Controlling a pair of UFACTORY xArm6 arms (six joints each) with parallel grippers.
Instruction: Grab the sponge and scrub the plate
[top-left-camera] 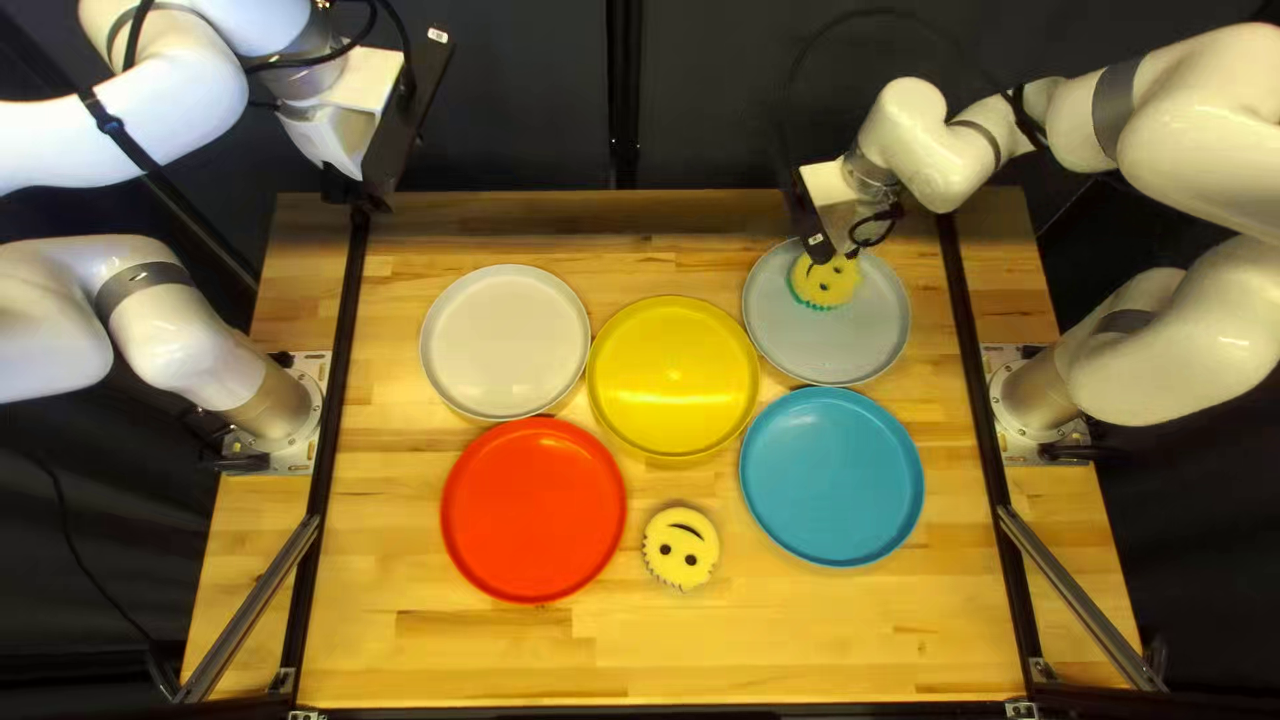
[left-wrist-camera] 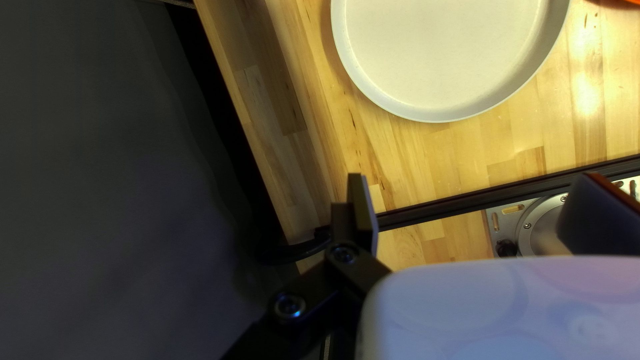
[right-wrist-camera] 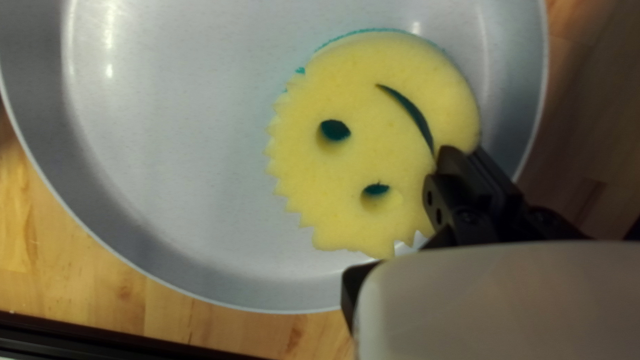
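Observation:
My right gripper (top-left-camera: 823,254) reaches down onto the yellow smiley sponge (top-left-camera: 826,282), which lies face up in the grey plate (top-left-camera: 814,350). In the right wrist view my gripper (right-wrist-camera: 470,160) pinches the edge of the sponge (right-wrist-camera: 373,147) between close-set fingers; teal shows along the sponge's far rim, over the plate (right-wrist-camera: 180,147). My left gripper (top-left-camera: 376,203) hangs over the far left table corner, holding nothing. Its own view shows the gripper (left-wrist-camera: 477,197) open, fingers wide apart, beside the white plate (left-wrist-camera: 447,53).
The top left view also shows the white plate (top-left-camera: 506,342), a yellow plate (top-left-camera: 674,378), a red plate (top-left-camera: 534,510) and a blue plate (top-left-camera: 831,476). A second smiley sponge (top-left-camera: 680,548) lies on bare wood between red and blue. Black rails (top-left-camera: 334,387) run along both table sides.

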